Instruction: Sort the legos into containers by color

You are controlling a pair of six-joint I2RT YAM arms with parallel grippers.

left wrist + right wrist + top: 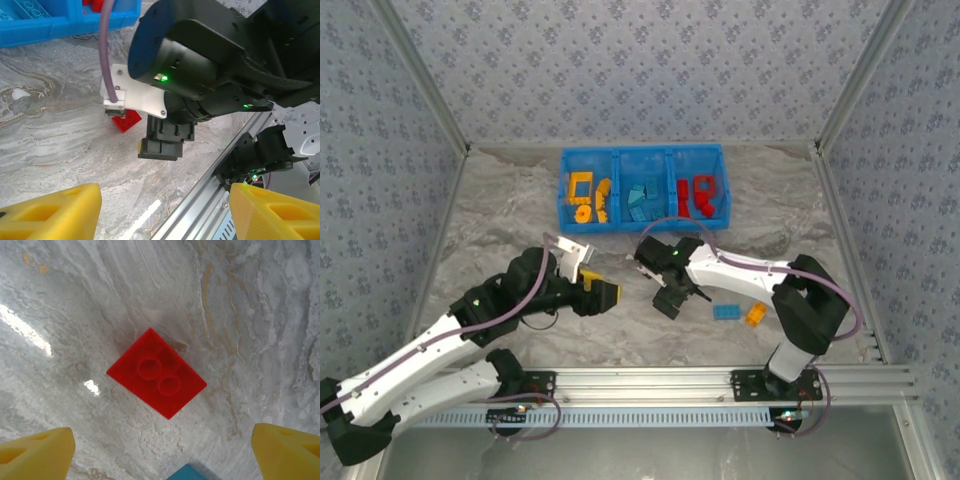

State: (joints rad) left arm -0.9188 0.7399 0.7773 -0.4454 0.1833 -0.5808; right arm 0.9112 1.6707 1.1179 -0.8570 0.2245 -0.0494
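Three compartments split the blue bin [642, 222] at the far side of the desk [500, 220] — yellow-orange bricks [590, 195] in its left one, blue bricks [642, 198] in the middle, red bricks [700, 195] in the right. Nearer the arms, a red brick [156, 372] lies upside down on the desk with its hollow underside up, turned cornerwise in the right wrist view. The right fingers [287, 450] are spread wide over it, one to each side, and the brick is not pinched. A blue corner [187, 473] of some other piece peeks in at the bottom edge of that view. From above, a blue brick [726, 311] and an orange brick [756, 315] lie just beside each other on the desk, to the right of the right fingers and well apart from the bin. The left fingers [50, 212] are spread too, with nothing between them — they sit left of the right ones, and their camera faces the right wrist [200, 65] with the red brick under it.
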